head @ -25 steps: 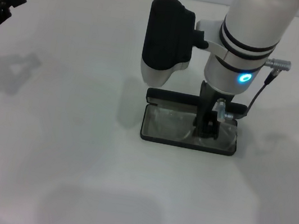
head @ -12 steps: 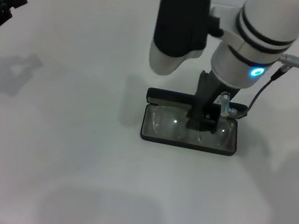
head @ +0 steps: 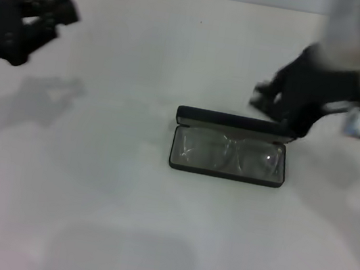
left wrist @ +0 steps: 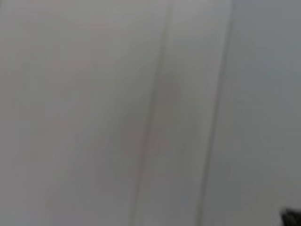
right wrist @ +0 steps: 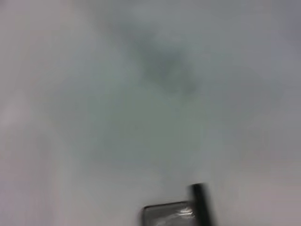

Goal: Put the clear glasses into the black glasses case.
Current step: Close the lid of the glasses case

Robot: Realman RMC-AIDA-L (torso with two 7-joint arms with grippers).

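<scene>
Now I see the flat black rounded-rectangular glasses case lying open near the middle of the white tabletop, lid raised along its far side, grey lining showing. The clear, colourless plastic glasses lie inside the tray, lenses side by side, spanning nearly the full width of the case; glints mark both lenses. The right wrist view catches one end of the open case with a glint inside. The right gripper hangs above the table just beyond the case's far right corner, apart from it, blurred; I cannot tell its opening and see nothing in it. The left gripper hovers near the far left edge, well apart from the case; opening unreadable.
</scene>
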